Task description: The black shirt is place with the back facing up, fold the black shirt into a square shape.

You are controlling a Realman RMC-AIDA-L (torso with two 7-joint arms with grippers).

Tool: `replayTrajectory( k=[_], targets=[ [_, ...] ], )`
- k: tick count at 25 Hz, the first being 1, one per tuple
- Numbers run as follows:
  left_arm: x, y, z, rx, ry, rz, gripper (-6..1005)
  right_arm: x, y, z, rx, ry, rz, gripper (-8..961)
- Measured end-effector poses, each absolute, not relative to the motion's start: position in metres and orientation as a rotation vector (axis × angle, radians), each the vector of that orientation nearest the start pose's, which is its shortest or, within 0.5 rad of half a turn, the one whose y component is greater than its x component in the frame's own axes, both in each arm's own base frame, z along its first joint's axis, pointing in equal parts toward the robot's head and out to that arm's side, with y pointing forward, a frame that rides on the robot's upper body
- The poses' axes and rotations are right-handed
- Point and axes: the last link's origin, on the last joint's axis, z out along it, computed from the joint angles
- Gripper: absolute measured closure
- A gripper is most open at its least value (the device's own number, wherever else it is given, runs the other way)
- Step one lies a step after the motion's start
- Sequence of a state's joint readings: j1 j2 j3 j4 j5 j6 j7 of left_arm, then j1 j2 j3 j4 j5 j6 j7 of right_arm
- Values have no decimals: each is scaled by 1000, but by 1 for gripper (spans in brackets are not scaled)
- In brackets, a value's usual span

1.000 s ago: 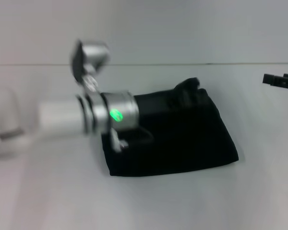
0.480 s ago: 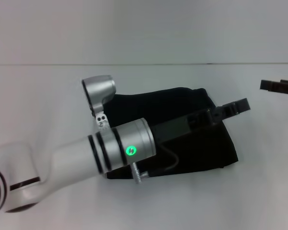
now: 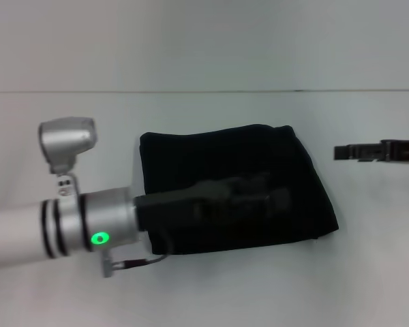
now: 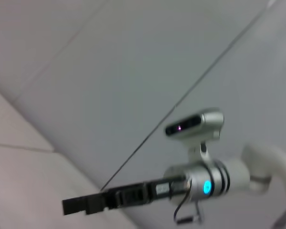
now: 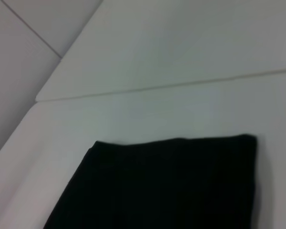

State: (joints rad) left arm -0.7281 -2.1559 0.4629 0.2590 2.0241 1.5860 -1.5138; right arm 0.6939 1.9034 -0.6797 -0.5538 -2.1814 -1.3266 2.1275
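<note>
The black shirt point(image 3: 218, 160) lies folded into a rough square on the white table point(image 3: 211, 293). It also fills the lower part of the right wrist view as a flat dark shape, the black shirt point(image 5: 167, 186). My left arm reaches in from the left, and its left gripper point(image 3: 276, 199) hovers over the shirt's right half, dark against the dark cloth. My right gripper point(image 3: 341, 152) hangs to the right of the shirt, clear of it. The left wrist view shows that right gripper point(image 4: 69, 206) from the side.
The white table runs back to a seam point(image 3: 204, 91) where it meets another white table panel. Bare table surface surrounds the shirt on all sides.
My left arm has swung down and back to the left, and its gripper has drawn back from past the shirt's right edge to over the shirt. The right gripper has moved left, toward the shirt.
</note>
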Motion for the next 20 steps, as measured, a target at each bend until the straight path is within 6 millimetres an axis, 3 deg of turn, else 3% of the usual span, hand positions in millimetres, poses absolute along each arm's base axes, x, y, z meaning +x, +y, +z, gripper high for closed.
replayTrajectory(
  k=[6, 12, 20],
  targets=[
    [-216, 318, -53, -2839, -941, -1020, 47, 269, 401, 24, -2365, 1548, 440, 66],
    [-227, 313, -43, -2942, -779, -862, 48, 259, 404, -8, -2354, 1577, 413, 67],
    [-229, 312, -41, -2972, -735, -805, 49, 254, 404, -34, -2334, 1574, 373, 68]
  ],
)
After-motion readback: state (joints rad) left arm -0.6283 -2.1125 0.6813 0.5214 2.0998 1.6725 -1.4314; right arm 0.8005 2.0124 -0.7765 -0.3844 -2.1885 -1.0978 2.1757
